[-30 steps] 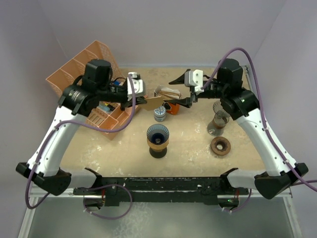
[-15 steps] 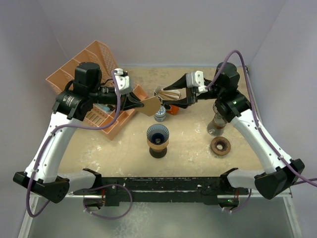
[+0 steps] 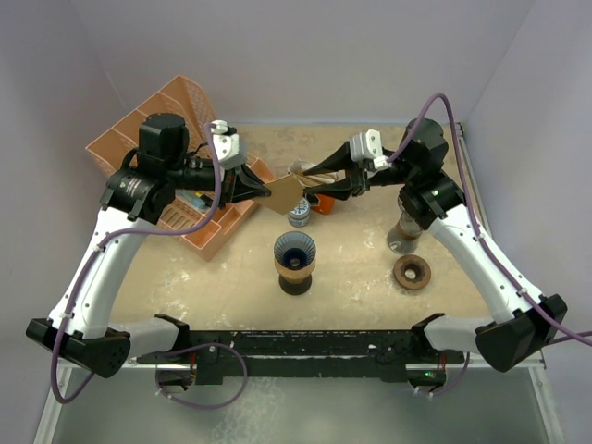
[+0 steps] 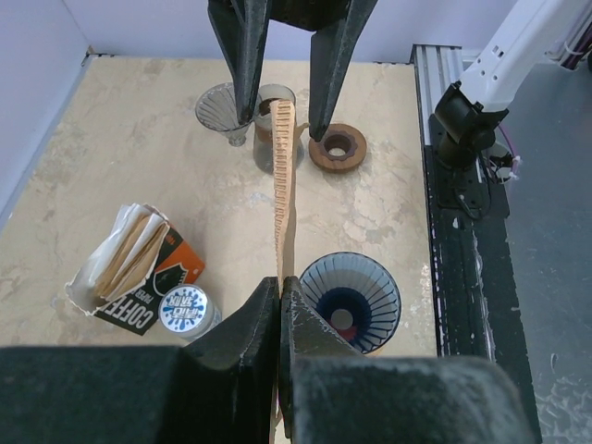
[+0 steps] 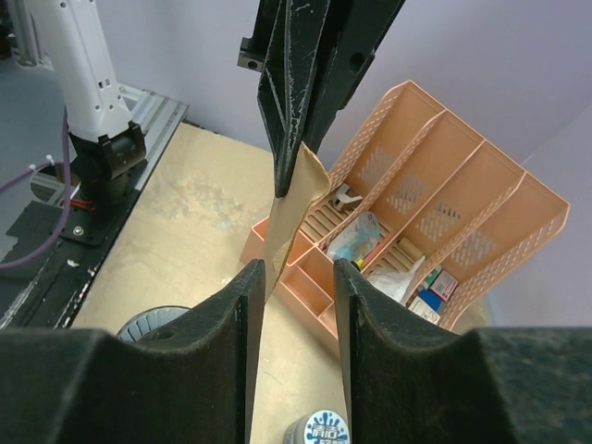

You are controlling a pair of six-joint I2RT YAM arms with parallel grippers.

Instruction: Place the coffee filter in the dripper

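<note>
Overhead looks down; wrist cameras close, opposed, share coffee filter (image 4: pixel 283 185).

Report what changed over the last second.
The right end effector swung left to the brown paper coffee filter and narrowed its jaws, which now straddle the filter's free edge without clamping it. The left end effector, shut on the filter throughout, drew slightly back and left. The blue ribbed dripper, small round tin and brown ring stayed put.

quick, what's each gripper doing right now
left gripper: shut on the filter
right gripper: open, straddling the filter's other edge, not clamped
</note>
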